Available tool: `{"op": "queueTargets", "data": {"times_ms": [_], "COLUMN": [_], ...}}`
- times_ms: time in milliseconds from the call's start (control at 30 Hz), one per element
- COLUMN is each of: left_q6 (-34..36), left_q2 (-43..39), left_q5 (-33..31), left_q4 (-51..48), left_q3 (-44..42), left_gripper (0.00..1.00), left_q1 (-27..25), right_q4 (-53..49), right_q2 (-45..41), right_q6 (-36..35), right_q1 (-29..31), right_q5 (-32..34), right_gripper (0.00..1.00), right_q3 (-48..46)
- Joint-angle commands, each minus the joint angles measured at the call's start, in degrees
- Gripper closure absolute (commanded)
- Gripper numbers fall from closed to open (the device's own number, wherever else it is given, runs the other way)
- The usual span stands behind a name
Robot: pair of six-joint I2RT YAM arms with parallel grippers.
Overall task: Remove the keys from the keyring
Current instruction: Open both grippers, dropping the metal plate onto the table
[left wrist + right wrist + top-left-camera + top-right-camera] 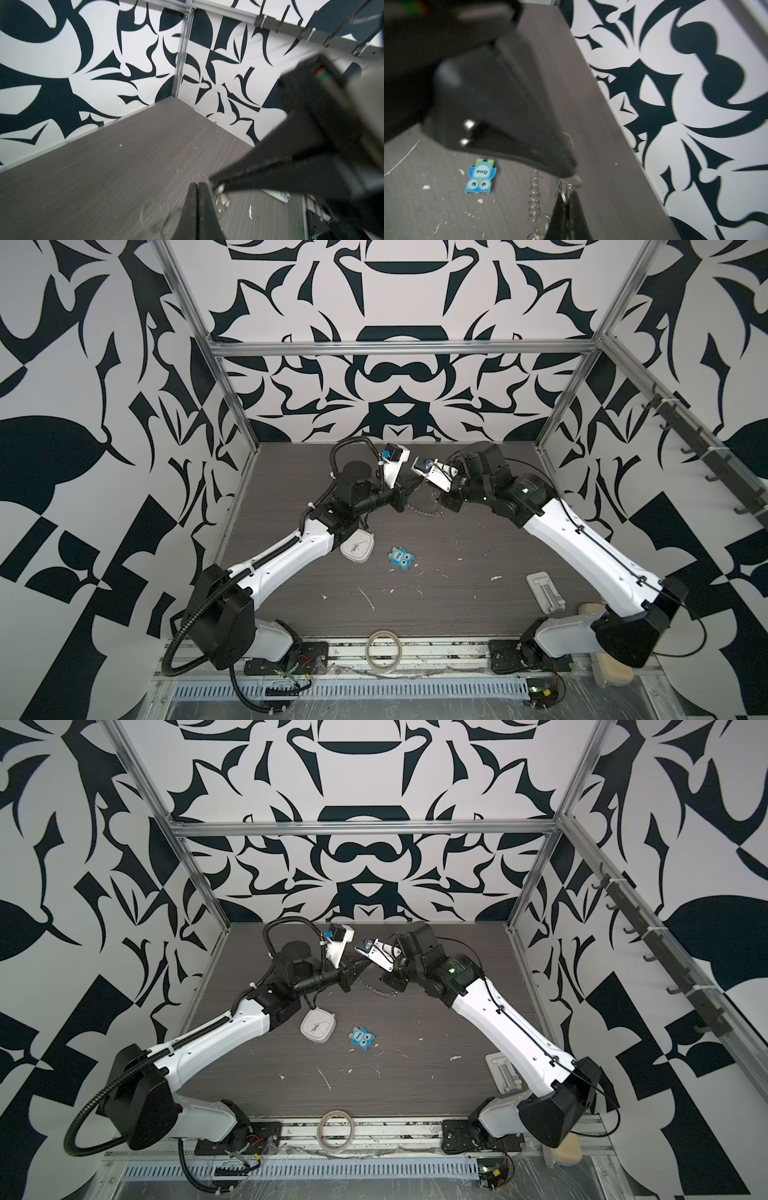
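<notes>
While the left tool [197,185], closed, meets the right tool [568,197] gripping the keyring [424,513], prying looks in hand.
Next: a slow opposed pull.

Both arms bent, reaching to the middle, left hand [197,185] closed tight, right hand [569,195] closed tight, tips close together

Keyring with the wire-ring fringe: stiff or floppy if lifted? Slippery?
The silver metal keyring itself probably stays stiff, being metal, but its small wire split rings hang loose, so they'd likely swing and snag. Thin bare wire looks slippery to pinch.
</notes>
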Motion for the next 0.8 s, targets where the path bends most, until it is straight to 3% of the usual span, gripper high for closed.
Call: {"op": "queueTargets", "data": {"times_ms": [0, 167, 467, 633, 700, 733, 767], "left_q6": [-1.77, -1.78, -1.24, -0.87, -1.04, -1.21, -1.32], "left_q2": [-1.71, -2.08, -5.68, -4.32, -3.95, -4.06, -4.23], "left_q5": [1.03, 0.27, -0.77, -0.38, -0.13, -0.92, -1.54], "left_q4": [6.84, 6.03, 1.41, -0.80, -0.02, 0.82, 1.36], "left_q3": [3.78, 3.07, -2.30, -4.71, -6.53, -7.86, -8.87], "left_gripper": [1.00, 1.00, 1.00, 1.00, 1.00, 0.88, 0.84], "left_q1": [0.31, 1.13, 5.73, 7.73, 8.89, 9.37, 9.61], "right_q4": [-4.54, -2.63, 3.57, 12.85, 16.52, 17.44, 17.83], "right_q2": [0.50, -0.11, -4.84, -10.35, -11.22, -11.24, -11.04], "right_q6": [-2.71, -1.07, 4.81, 15.88, 20.97, 23.73, 25.51], "right_q1": [2.65, 2.04, -4.80, -13.23, -15.72, -16.71, -17.64], "right_q5": [-1.23, -3.05, -11.41, -19.40, -18.31, -16.79, -16.32], "right_gripper": [1.00, 1.00, 1.00, 1.00, 1.00, 1.00, 1.00], "right_q3": [-0.77, -0.68, -4.78, -13.04, -16.43, -17.86, -18.97]}}
